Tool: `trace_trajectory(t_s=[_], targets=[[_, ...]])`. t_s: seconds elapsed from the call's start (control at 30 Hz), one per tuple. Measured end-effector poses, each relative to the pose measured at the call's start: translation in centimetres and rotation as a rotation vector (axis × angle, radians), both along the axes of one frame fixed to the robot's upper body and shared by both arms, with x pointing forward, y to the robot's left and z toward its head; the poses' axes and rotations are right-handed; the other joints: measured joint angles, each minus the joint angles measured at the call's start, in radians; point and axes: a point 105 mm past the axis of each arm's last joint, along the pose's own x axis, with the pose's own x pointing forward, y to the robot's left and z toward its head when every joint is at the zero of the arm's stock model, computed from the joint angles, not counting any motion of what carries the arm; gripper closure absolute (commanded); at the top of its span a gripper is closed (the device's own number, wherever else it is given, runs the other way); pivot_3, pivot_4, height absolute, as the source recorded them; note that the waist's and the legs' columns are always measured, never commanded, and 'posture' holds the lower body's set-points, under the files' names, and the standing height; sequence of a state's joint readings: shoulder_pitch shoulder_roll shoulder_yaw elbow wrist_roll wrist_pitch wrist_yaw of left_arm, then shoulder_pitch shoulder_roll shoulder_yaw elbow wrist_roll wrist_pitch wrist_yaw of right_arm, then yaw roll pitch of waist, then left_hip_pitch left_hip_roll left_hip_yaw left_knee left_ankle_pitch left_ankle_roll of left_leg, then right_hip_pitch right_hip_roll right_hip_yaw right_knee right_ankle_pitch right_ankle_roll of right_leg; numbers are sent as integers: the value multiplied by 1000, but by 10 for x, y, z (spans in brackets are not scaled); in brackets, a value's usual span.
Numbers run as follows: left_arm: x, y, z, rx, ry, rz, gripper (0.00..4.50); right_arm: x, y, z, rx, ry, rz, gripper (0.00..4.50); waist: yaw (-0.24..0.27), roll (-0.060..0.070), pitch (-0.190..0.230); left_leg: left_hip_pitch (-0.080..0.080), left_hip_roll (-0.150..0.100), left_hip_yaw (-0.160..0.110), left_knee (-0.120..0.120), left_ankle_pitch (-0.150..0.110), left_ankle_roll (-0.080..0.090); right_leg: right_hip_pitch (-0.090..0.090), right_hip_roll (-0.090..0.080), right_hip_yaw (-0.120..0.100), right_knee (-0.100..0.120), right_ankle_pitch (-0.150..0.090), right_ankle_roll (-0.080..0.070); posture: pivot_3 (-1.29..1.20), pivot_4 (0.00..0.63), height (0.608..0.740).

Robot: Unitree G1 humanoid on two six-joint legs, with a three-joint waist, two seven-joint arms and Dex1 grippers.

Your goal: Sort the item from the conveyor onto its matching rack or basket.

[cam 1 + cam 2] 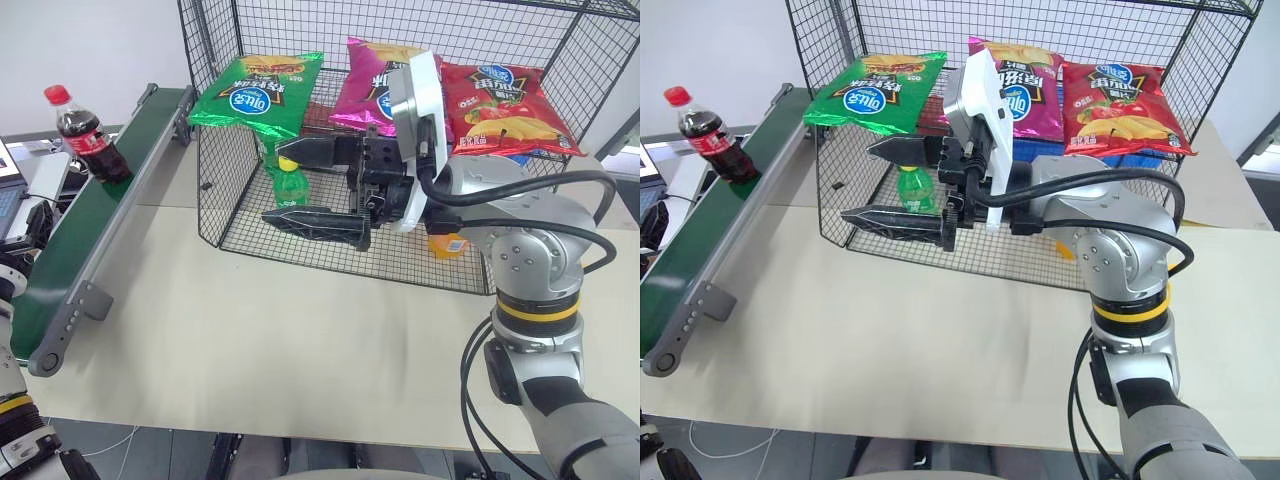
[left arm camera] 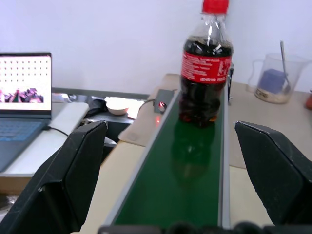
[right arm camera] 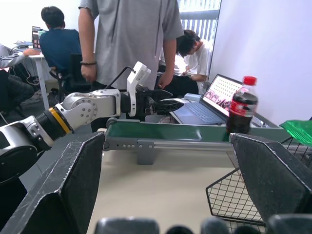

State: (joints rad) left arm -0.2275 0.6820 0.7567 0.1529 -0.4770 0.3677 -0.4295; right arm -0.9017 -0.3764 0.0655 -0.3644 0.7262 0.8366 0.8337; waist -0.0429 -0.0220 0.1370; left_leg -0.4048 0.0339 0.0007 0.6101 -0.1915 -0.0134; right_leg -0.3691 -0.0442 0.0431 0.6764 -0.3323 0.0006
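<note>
A: The light is bright and even, soft from overhead; the pale table [image 1: 300, 340] reads clean, with only faint, blurry shadows under the belt [image 1: 90, 240] and the wire cage [image 1: 400, 250].

B: Any glare?

A: A little; the chip bags [image 1: 490, 105] shine in patches, and the cola bottle [image 2: 204, 73] carries small white highlights on its shoulder; the belt mirrors the bottle dimly beneath it.

B: And sharpness?

A: The head views are crisp; in the wrist views the near black fingers [image 2: 73, 170] are soft and out of focus, while the laptop [image 2: 24, 97] screen glows brighter than its surroundings; people [image 3: 126, 39] behind sit in flat indoor light.
</note>
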Motion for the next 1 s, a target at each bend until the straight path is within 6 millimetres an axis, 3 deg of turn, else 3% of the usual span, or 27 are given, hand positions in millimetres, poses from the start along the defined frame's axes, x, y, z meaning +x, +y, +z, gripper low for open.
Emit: trace_trajectory(t_s=[0.2,0.47,0.77,0.87,0.9,1.0], targets=[[9,-8,-8,-12,32,-67,46,2,-1,1,5,-7,-22,0,-2,0,0,0,1,0,0,0,0,-1,0,0,2,0,0,0,150,740],[14,0,2,-7,0,-44,46,5,-2,1,8,-7,-46,0,-1,0,0,0,1,0,0,0,0,-1,0,0,2,0,0,0,150,740],[16,5,-6,-14,19,-15,46,7,-2,1,8,-9,-60,0,-2,0,0,0,1,0,0,0,0,-2,0,0,2,0,0,0,150,740],[15,8,-6,-11,10,-3,1233,7,-2,2,10,-9,-64,0,-1,0,0,0,1,0,0,0,0,-2,-1,-1,2,0,0,0,150,740],[13,8,-6,-13,9,-3,1419,7,-2,2,11,-8,-65,0,0,0,0,0,1,0,0,0,0,-2,-1,0,2,0,0,0,150,740],[8,7,-7,3,16,-8,1419,7,-2,1,11,-6,-67,0,0,0,0,0,1,0,-1,0,0,-2,-1,0,2,0,0,0,150,740]])
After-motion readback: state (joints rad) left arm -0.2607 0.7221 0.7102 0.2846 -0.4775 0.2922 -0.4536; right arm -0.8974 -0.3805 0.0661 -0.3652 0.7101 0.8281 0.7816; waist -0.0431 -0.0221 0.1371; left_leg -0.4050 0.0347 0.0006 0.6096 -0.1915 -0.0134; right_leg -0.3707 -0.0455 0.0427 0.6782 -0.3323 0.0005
